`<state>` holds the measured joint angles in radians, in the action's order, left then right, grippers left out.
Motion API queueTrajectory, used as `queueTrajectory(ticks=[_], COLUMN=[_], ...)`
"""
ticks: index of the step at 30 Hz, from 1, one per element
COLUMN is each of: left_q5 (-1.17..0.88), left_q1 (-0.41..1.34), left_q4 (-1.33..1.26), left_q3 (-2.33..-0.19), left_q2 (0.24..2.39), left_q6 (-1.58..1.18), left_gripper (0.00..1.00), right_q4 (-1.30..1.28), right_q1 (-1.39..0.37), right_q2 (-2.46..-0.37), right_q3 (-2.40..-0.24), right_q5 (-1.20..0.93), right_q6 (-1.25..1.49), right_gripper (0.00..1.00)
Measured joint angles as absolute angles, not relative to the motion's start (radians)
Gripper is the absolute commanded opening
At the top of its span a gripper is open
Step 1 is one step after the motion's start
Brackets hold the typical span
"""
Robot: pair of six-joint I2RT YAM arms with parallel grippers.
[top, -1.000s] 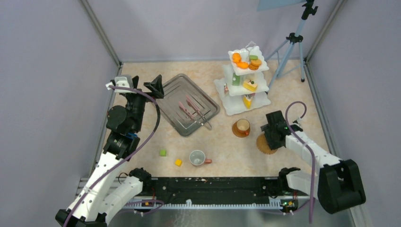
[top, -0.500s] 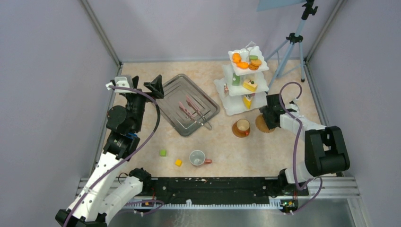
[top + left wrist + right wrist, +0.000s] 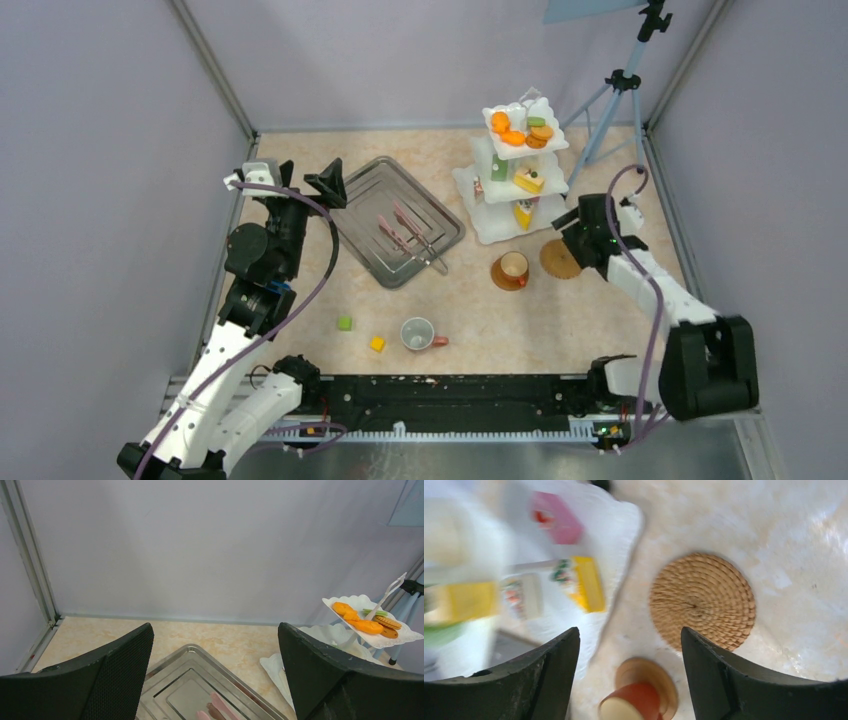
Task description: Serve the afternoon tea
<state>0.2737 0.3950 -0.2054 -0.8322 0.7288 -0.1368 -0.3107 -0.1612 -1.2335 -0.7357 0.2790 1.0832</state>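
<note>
**A:** What's on your table, counted?

**B:** You have one three-tier stand (image 3: 492, 228) far right, two cups and two mats. One cup (image 3: 513, 267) sits on a brown mat (image 3: 499, 281). The other cup (image 3: 417, 333) stands bare near the front. The woven mat (image 3: 559, 259) lies bare just beside your right gripper (image 3: 572, 228).

**A:** And the wrist cameras?

**B:** Your right wrist adds a blurred yellow wedge (image 3: 588, 582) on the bottom tier. Your left shows orange rounds (image 3: 357, 619) on top. The left gripper (image 3: 296, 178) and the right both have their fingers spread, holding nothing.
</note>
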Motion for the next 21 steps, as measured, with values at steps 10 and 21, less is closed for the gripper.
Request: queueTrajectory(ticks=[10, 21], left_q5=[0.273, 0.274], left_q1=[0.395, 0.395], left_q4=[-0.205, -0.205], left_q3=[-0.832, -0.832], left_q2=[0.729, 0.729], left_q6=[-0.138, -0.138], left_gripper=[0.99, 0.99], right_q4=[-0.153, -0.211], right_q1=[-0.218, -0.965], right_q2=[-0.742, -0.935], right_q3=[-0.692, -0.685], right_q5=[-0.344, -0.214], right_q6=[0.469, -0.089], right_gripper=[0.93, 0.94])
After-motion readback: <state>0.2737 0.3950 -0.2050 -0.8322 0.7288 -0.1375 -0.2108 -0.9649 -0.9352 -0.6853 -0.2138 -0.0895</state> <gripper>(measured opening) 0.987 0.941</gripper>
